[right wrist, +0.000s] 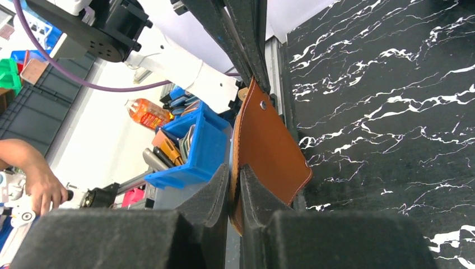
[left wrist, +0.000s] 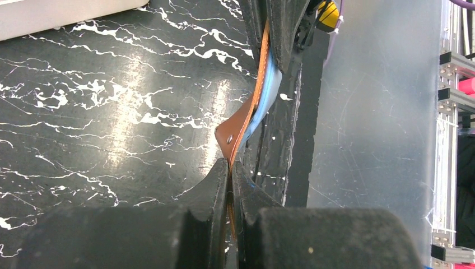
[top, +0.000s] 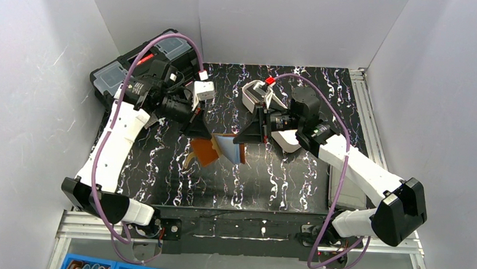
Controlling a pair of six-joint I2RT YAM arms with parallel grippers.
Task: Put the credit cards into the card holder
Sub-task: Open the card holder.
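Note:
The brown leather card holder [top: 205,151] hangs open above the black marbled table, stretched between my two grippers, with its blue-grey lining [top: 229,147] showing. My left gripper [top: 200,134] is shut on its left flap. In the left wrist view the left gripper [left wrist: 231,166] pinches the leather edge of the card holder [left wrist: 246,112]. My right gripper [top: 244,138] is shut on the right flap. In the right wrist view the right gripper [right wrist: 235,172] clamps the card holder [right wrist: 269,145]. No credit cards show in any view.
A big black toolbox [top: 135,67] stands at the back left. A long white tray [top: 253,93] lies at the back middle, partly under the right arm. A blue bin [right wrist: 196,147] and a person's hand [right wrist: 33,179] are off the table.

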